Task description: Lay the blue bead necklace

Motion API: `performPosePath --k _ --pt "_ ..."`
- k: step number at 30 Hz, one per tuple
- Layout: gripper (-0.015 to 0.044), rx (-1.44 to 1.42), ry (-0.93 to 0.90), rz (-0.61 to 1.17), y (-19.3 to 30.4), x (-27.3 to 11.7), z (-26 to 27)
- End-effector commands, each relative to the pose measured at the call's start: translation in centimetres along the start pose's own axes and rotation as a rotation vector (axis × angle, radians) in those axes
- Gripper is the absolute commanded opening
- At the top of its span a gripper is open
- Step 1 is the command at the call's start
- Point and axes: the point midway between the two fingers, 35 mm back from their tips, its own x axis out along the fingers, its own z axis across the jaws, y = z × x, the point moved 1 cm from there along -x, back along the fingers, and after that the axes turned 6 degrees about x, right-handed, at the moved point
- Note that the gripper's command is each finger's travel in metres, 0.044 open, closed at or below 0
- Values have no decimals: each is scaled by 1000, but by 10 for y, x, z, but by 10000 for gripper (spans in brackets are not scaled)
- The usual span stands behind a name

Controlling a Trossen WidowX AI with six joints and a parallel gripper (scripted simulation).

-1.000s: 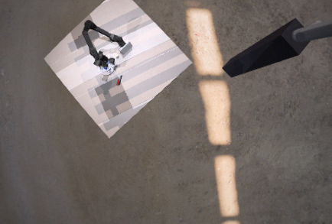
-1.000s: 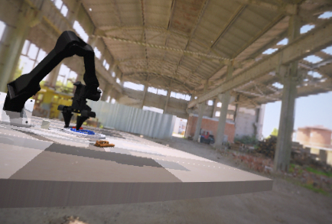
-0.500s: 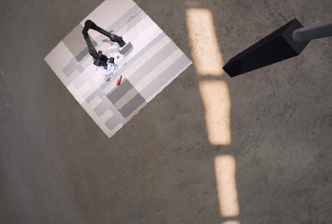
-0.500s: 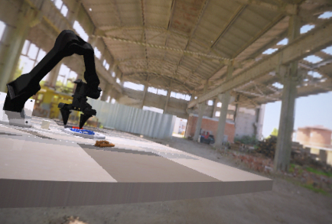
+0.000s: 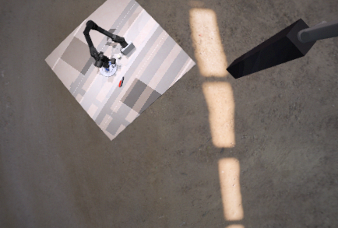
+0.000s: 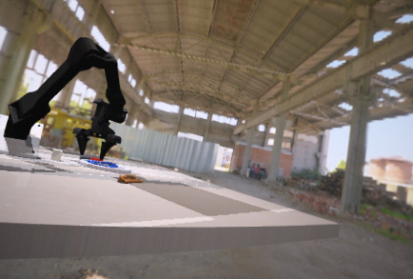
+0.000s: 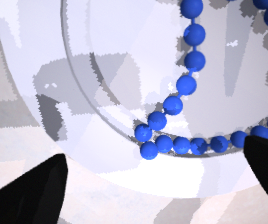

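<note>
The blue bead necklace [image 7: 194, 61] [image 6: 106, 164] lies on the pale round bead board [image 7: 15, 75] [image 6: 125, 170] [image 5: 113, 72]. In the wrist view one strand follows the groove's curve at the lower right. It bends sharply at the lower left of the groove, and another strand runs up across the board's inside, off the groove. The far part is outside the wrist view. My gripper [image 7: 156, 153] [image 6: 91, 158] is open, fingers wide apart, low over the board's edge. The bend's beads lie between the fingertips in the wrist view, not gripped. The right fingertip overlaps the lower strand in view.
A small red and dark object [image 5: 121, 82] lies on the table beside the board. A small white block [image 5: 118, 56] [image 6: 56, 154] stands between the board and the arm's base [image 5: 128, 49]. A small red patch [image 6: 95, 159] shows near the fingertips.
</note>
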Motion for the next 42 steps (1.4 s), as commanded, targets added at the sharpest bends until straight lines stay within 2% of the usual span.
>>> performPosePath --k 1,8,9,18,23,28,42 --pt "309 -140 -1 -5 -16 -7 -14" --pt "125 -523 1 -6 -50 -21 -53" --pt "120 -566 2 -6 -53 -23 -57" --pt "120 -600 2 -6 -55 -24 -61" --pt "120 -600 3 -6 -55 -9 -61" --pt "120 -589 1 -11 -56 -14 -61" --pt "120 -597 3 -7 -56 8 -61"
